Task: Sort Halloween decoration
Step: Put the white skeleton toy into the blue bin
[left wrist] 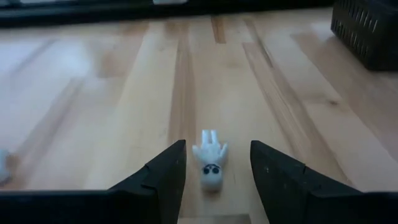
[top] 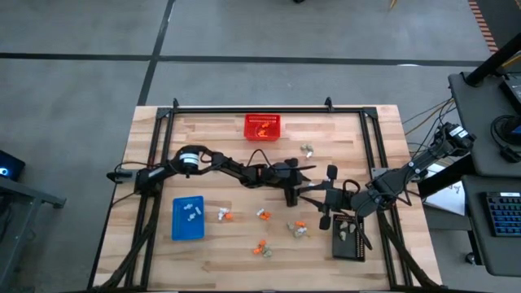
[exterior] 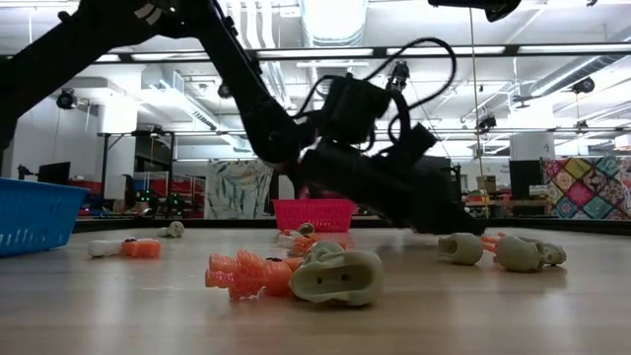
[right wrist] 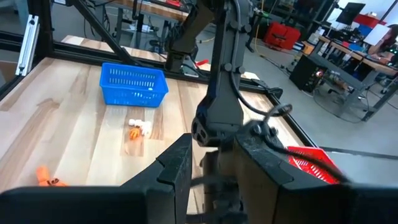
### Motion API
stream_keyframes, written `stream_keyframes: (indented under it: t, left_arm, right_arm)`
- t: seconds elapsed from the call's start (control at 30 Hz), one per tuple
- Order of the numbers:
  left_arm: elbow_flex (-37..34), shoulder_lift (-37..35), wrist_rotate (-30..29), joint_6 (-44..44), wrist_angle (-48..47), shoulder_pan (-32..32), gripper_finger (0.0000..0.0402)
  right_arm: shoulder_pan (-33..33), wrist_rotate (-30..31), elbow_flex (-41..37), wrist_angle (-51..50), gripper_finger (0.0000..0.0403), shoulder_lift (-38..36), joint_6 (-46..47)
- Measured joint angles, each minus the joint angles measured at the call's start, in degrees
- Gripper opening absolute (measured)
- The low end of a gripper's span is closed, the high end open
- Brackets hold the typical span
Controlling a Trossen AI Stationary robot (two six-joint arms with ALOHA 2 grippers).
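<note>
The Halloween decoration is small orange, white and grey-beige trinkets scattered on the wooden table (top: 383,130). One white figure (left wrist: 210,163) lies flat on the table between the fingers of my left gripper (left wrist: 217,148), which is low over the table's middle (top: 291,198), open, with a gap on each side of the figure. My right gripper (top: 326,202) hangs open higher up, just right of the left one, with nothing between its fingers (right wrist: 214,158). Other trinkets lie near the front: orange ones (top: 262,249), an orange and beige pair (top: 297,229) and a beige skull (exterior: 340,274).
A blue tray (top: 187,218) at front left holds white trinkets. A black tray (top: 348,238) at front right holds beige ones. A red mesh basket (top: 262,126) stands at the far edge. A black frame (top: 244,109) runs round the table. A beige trinket (top: 307,150) lies behind the grippers.
</note>
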Motion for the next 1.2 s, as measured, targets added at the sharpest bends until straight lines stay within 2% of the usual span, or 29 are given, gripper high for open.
stream_keyframes:
  t: [0.23,0.37,0.77,0.97,1.2]
  left_arm:
    - [8.4,3.2,1.1,0.4,-10.8,-0.1,0.0162]
    - [9.2,3.2,1.1,0.7,-12.4,-0.1,0.015]
    - [9.1,2.7,1.3,0.9,-13.3,-0.2,0.0044]
    - [8.8,-0.2,0.9,2.3,-18.4,0.0,0.0027]
    - [8.8,-7.8,0.9,6.9,-27.9,0.0,0.0026]
  right_arm:
    - [0.0,0.0,0.0,0.0,0.0107,0.0,0.5]
    - [0.0,0.0,0.0,0.0,0.0107,0.0,0.5]
    - [0.0,0.0,0.0,0.0,0.0107,0.0,0.6]
    - [0.0,0.0,0.0,0.0,0.0107,0.0,0.6]
    - [0.0,0.0,0.0,0.5,0.0107,0.0,0.6]
